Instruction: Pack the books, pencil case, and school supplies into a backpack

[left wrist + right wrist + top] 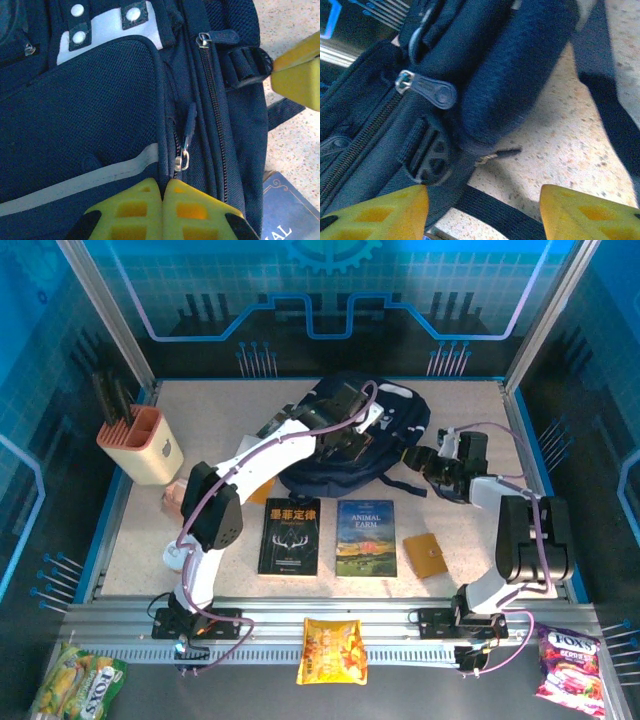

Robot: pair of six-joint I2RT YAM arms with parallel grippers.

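The navy backpack [385, 430] lies at the back centre of the table. My left gripper [164, 186] rests on its front, shut, its tips meeting at a fabric seam just below a silver zipper slider [183, 161]. My right gripper [482, 215] is open at the backpack's right side, one finger against a buckle [427, 155], with a dark strap [505, 215] crossing the gap. In front of the backpack lie two books, a black one [289, 536] and "Animal Farm" [366, 537]. To their right is a tan square piece [427, 556]. The pencil case is out of view.
A peach-and-cream holder [142, 447] with black tools stands at the back left. A small pinkish thing [171, 498] sits beside the left arm. A yellow snack bag [333, 650] lies on the front rail, a pink one [570, 665] and a green one [80, 685] at the corners.
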